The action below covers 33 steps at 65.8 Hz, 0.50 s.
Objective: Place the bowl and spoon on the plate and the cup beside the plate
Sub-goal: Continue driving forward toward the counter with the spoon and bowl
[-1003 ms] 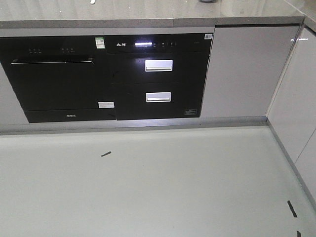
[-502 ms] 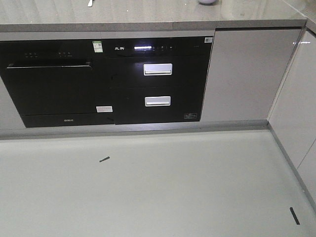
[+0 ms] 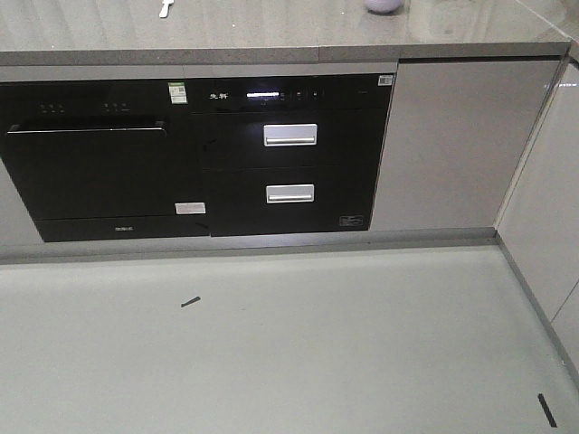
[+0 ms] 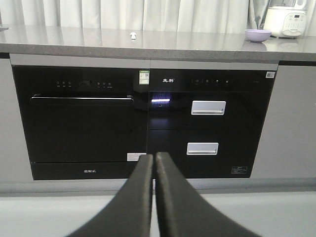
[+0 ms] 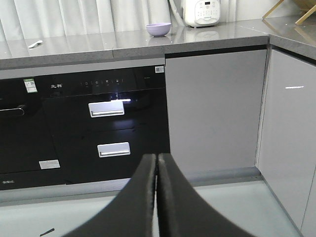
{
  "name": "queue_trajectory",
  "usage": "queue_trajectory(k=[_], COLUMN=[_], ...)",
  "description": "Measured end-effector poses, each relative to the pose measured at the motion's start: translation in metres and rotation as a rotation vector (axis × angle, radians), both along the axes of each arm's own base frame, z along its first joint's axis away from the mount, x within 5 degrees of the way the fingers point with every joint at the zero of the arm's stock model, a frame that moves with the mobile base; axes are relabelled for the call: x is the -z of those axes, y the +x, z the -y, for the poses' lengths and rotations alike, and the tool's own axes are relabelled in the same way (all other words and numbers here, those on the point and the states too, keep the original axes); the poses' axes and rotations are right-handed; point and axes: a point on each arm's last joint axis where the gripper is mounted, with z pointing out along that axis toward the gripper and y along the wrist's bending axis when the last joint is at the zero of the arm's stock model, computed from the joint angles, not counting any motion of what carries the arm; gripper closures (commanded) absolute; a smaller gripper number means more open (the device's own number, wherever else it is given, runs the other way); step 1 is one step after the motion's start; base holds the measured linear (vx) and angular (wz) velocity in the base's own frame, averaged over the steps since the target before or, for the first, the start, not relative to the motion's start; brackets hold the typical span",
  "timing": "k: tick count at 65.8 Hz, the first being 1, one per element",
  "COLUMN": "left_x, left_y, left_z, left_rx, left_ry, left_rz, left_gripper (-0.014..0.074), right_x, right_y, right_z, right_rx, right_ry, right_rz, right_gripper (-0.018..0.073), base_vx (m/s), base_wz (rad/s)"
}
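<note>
Left claw (image 4: 153, 157), right claw (image 5: 157, 157) closed — bowl (image 4: 258, 35), spoon (image 4: 133, 34) on countertop (image 4: 74, 43); curtains (image 4: 123, 14) behind

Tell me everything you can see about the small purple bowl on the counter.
The small round lavender-purple bowl looks like smooth glossy plastic, its wide rim tapering to a narrower base. It stands upright on the grey speckled countertop, left of a white countertop appliance and far right of the short pale plastic spoon. Nothing touches it but the counter. Its inside cannot be seen.
</note>
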Motion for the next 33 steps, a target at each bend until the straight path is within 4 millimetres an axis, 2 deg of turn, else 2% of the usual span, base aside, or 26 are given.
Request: queue_trajectory(k=[33], left_x=[0.0], left_y=[0.0], left_z=[0.0], left_rx=[0.0], left_ry=[0.0], left_rz=[0.0], left_gripper=[0.0602], right_x=[0.0], right_y=[0.0], right_z=[0.0], right_rx=[0.0], right_ry=[0.0], right_rz=[0.0], right_gripper=[0.0564], base_vx=[0.08], base_wz=[0.0])
